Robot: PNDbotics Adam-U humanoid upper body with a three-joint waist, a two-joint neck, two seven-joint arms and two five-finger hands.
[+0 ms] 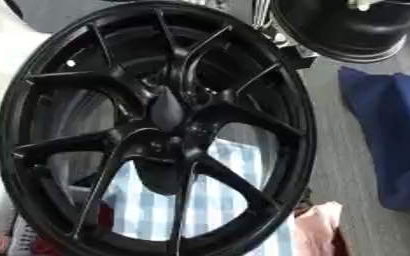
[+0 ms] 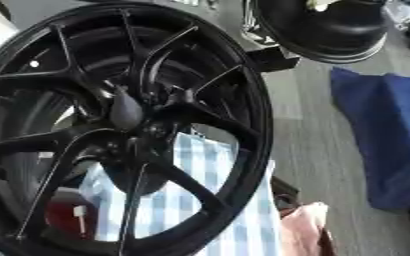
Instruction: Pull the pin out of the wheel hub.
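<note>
Robot hand [image 1: 165, 107] was not in view; its grip and the pin could not be made out.

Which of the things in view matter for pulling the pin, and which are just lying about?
For the job:
- black wheel, filling most of the view
- its hub at the centre, where a dark shape covers the middle; I cannot make out a pin, and that shape is not a hand

Lying about:
- second black wheel, top
- blue cloth
- blue checked cloth behind the spokes
- pink cloth
</note>
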